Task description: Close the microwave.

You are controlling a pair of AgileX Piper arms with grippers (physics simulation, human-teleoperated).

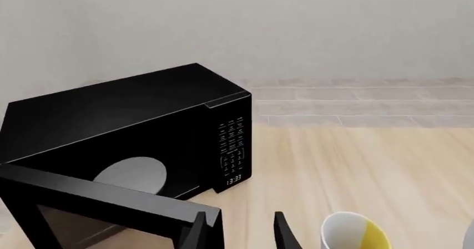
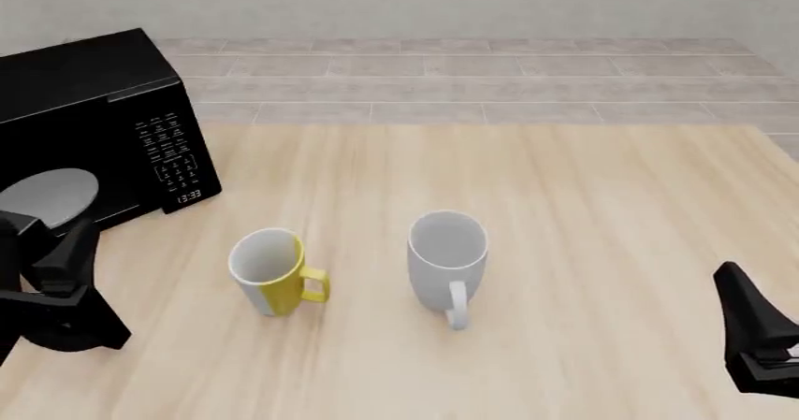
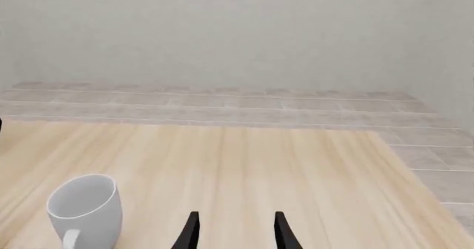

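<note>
microwave [image 2: 107, 111] | glossy black box | door ajar | round white plate [image 1: 132, 174]

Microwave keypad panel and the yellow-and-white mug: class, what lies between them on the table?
Nothing: in the front view only bare wooden table separates the glossy black microwave from the yellow-and-white mug.

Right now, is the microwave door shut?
No, the microwave door hangs open, showing the white plate inside.

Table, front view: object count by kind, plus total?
Microwave: 1, door open
Mugs: 2, yellow and white mug and white mug
Total: 3
</note>
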